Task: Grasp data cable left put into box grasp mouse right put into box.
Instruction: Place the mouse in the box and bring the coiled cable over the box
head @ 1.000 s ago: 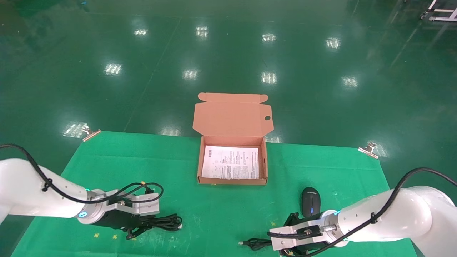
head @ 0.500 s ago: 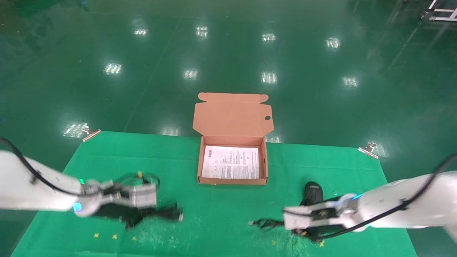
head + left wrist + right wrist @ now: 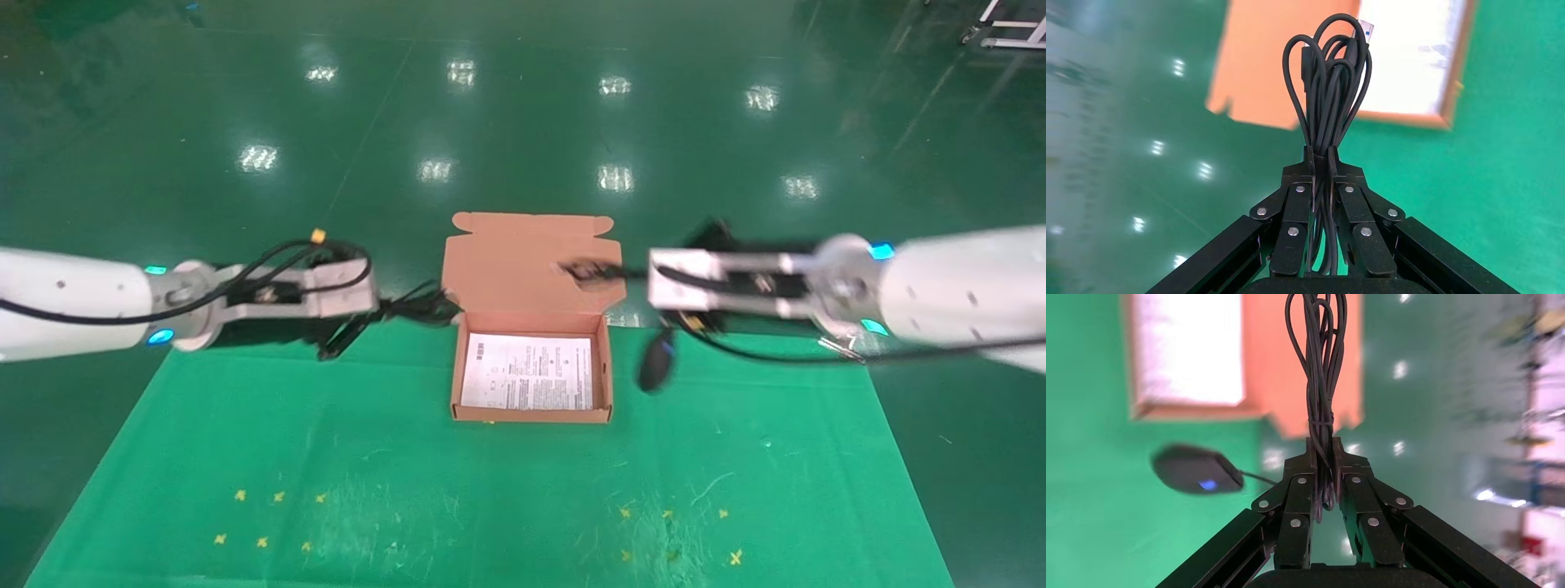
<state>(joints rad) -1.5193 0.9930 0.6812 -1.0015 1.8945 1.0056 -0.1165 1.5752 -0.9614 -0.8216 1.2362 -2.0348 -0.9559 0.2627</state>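
Left gripper (image 3: 1321, 160), raised above the far left part of the table, had its fingers (image 3: 1309, 165) pressed together on the data cable (image 3: 1330, 86); the looped bundle projected straight out past the fingertips, its pale connector tip at the far end of the loops. In the head view the left gripper (image 3: 347, 327) pointed toward the box (image 3: 455, 384), the data cable (image 3: 413, 308) reaching nearly to the box's left rear corner. The left arm extended level from the left edge of that view.

Right gripper (image 3: 1323, 450) pinched the bundled cord (image 3: 1321, 361) of the mouse (image 3: 1198, 470), the cord loops projecting beyond the fingertips. The mouse hung free below the gripper on a thin strand, blue wheel light visible. In the head view the right gripper (image 3: 629, 273) was held just right of the open lid, the cord (image 3: 587, 270) overlapping the lid's face, and the mouse (image 3: 656, 364) dangled just right of the box's right wall, above the green cloth (image 3: 327, 457). The right arm extended level from the right edge.

The box stood open at the table's far centre, a white printed sheet (image 3: 529, 371) lying flat inside.
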